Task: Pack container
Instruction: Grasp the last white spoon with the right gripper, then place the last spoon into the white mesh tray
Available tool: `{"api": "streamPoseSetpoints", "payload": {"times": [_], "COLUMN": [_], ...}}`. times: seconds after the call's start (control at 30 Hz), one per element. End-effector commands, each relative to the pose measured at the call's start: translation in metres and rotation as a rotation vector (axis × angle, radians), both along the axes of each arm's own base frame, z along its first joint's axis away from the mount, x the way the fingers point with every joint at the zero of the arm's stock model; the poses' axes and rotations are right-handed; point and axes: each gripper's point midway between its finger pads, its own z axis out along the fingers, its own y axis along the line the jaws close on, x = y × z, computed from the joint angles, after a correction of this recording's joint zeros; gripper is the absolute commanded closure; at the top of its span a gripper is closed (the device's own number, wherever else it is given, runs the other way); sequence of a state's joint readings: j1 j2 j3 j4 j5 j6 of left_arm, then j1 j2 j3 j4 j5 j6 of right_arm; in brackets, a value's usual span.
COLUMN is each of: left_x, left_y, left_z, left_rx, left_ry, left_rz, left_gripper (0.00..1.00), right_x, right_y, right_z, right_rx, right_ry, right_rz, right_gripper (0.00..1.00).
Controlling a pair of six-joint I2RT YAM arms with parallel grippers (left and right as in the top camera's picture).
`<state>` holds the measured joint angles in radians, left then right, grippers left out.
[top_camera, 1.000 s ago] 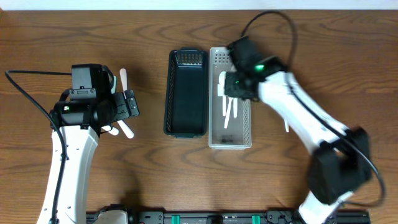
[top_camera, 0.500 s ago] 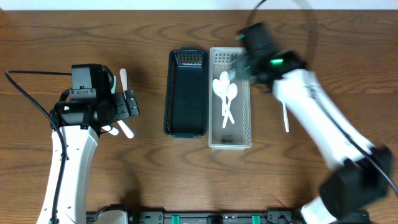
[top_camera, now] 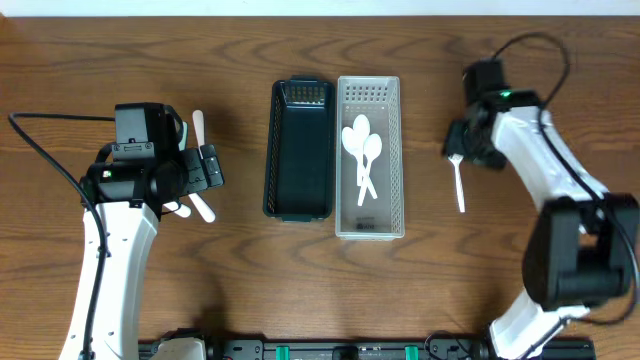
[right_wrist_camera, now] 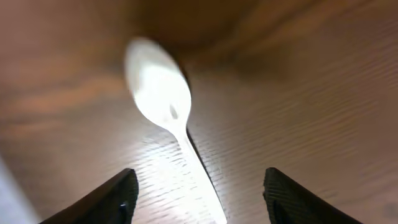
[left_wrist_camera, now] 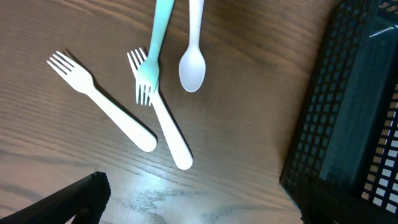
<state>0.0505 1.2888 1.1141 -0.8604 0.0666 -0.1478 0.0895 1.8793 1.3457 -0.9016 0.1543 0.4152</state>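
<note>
Wood table (top_camera: 300, 290) | right gripper (right_wrist_camera: 200, 190) fingers apart, either side of spoon (right_wrist_camera: 158, 93), which lies at 3 o'clock of white bin (top_camera: 385, 205) | step: likely picking next spoon; next: lower, close on handle, carry to bin | left gripper (left_wrist_camera: 199, 199) apart, empty, above forks (left_wrist_camera: 106, 106) at 9 o'clock

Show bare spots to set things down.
Free: black bin floor; table between white bin and loose spoon; table on robot's side of both bins. Crowded: cutlery left of black bin, spoons mid white bin.
</note>
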Motion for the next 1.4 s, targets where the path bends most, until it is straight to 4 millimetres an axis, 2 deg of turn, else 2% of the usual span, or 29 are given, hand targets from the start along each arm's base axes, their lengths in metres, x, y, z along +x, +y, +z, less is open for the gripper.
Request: {"api": "streamPoseSetpoints", "payload": {"times": [0.0, 0.1, 0.2, 0.4, 0.77, 0.93, 1.03, 1.1, 1.13, 1.27, 1.37], "left_x": [0.003, 0.003, 0.003, 0.003, 0.003, 0.003, 0.003, 0.003, 0.003, 0.003, 0.003], "left_y": [0.004, 0.004, 0.004, 0.004, 0.004, 0.004, 0.004, 0.004, 0.004, 0.004, 0.004], "left_z": [0.005, 0.005, 0.005, 0.005, 0.005, 0.005, 0.005, 0.005, 0.005, 0.005, 0.005], "left_rx": [0.026, 0.026, 0.027, 0.027, 0.026, 0.026, 0.027, 0.026, 0.027, 0.027, 0.026], "left_ry": [-0.010, -0.010, -0.010, -0.010, -0.010, -0.010, -0.010, -0.010, -0.010, -0.010, -0.010], "left_rz": [-0.010, -0.010, -0.010, -0.010, -0.010, -0.010, -0.009, -0.010, -0.010, -0.009, -0.010], "left_gripper": [0.02, 0.02, 0.02, 0.02, 0.02, 0.02, 0.02, 0.02, 0.02, 0.02, 0.02], "right_x": [0.000, -0.002, -0.006, -0.010, -0.009, 0.002, 0.011, 0.020, 0.026, 0.034, 0.031], "right_y": [0.006, 0.004, 0.003, 0.006, 0.007, 0.009, 0.007, 0.009, 0.012, 0.049, 0.082], "right_z": [-0.014, -0.031, -0.048, -0.071, -0.074, -0.071, -0.047, -0.018, 0.004, 0.086, 0.135], "right_rx": [-0.005, -0.013, -0.011, 0.011, 0.016, 0.026, 0.027, 0.031, 0.042, 0.172, 0.253], "right_ry": [0.034, 0.080, 0.123, 0.172, 0.172, 0.129, 0.095, 0.043, 0.000, -0.183, -0.321], "right_rz": [0.098, 0.136, 0.137, 0.140, 0.140, 0.150, 0.148, 0.150, 0.156, 0.221, 0.252], "right_gripper": [0.32, 0.34, 0.43, 0.52, 0.82, 0.99, 0.99, 0.99, 0.99, 0.99, 0.99]}}
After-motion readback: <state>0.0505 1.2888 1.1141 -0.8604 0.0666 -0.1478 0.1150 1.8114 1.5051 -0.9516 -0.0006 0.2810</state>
